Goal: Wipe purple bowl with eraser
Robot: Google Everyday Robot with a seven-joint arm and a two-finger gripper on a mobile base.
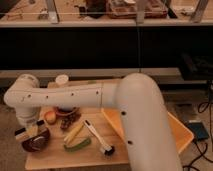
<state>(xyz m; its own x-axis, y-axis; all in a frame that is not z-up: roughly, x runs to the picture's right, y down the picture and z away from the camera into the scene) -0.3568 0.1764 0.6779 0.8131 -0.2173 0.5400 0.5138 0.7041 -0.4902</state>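
Note:
The purple bowl point(38, 144) sits at the front left of the wooden table point(60, 159). My gripper point(29, 131) hangs from the arm's wrist right over the bowl's left rim. It is shut on the eraser point(27, 133), a small block with a black and a tan side, which rests at or just inside the bowl. The white arm point(100, 97) sweeps in from the right and hides the table's back middle.
An orange fruit point(50, 116), dark grapes point(70, 120), a yellow corn-like item point(74, 132) and a green vegetable point(78, 145) lie right of the bowl. A white-handled brush point(96, 135) lies beside them. A yellow tray point(176, 131) is at right, a white cup point(62, 80) at the back.

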